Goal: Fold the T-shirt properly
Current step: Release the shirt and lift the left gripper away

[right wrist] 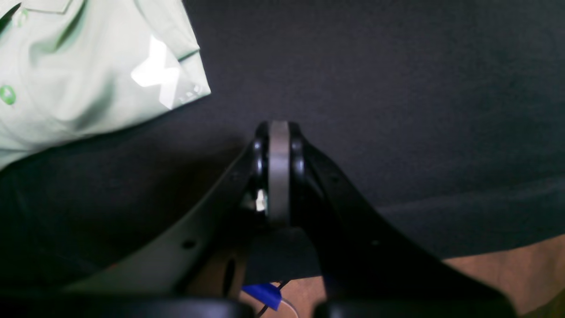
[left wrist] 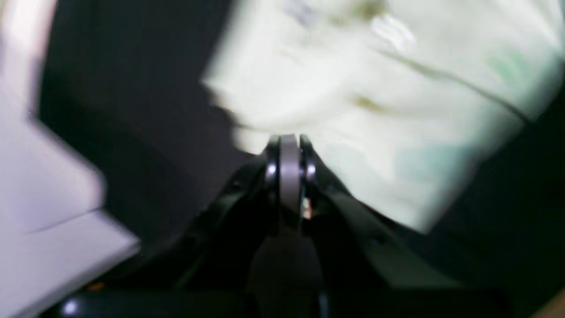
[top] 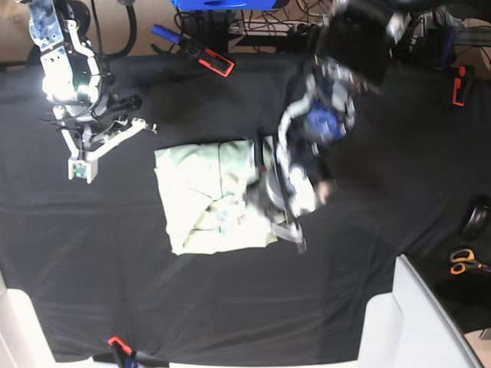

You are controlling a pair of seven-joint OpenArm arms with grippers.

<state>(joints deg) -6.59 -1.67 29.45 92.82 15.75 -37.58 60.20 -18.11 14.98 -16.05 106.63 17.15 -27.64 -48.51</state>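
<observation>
The pale mint-green T-shirt (top: 211, 195) lies as a folded, rumpled rectangle in the middle of the black cloth. My left gripper (left wrist: 289, 139) is shut, its tips at the shirt's (left wrist: 375, 97) near edge, with no cloth visible between them; this view is motion-blurred. In the base view that gripper (top: 298, 241) sits over the right part of the shirt, the arm blurred above it. My right gripper (right wrist: 279, 126) is shut and empty over bare black cloth, with a shirt corner (right wrist: 88, 66) to its upper left. In the base view it (top: 79, 170) hangs well left of the shirt.
A white box (top: 418, 322) stands at the lower right, also showing in the left wrist view as a white box (left wrist: 44, 198). Scissors (top: 462, 261) and a black round object (top: 477, 221) lie at the right edge. Red clamps (top: 217, 61) hold the cloth's far edge.
</observation>
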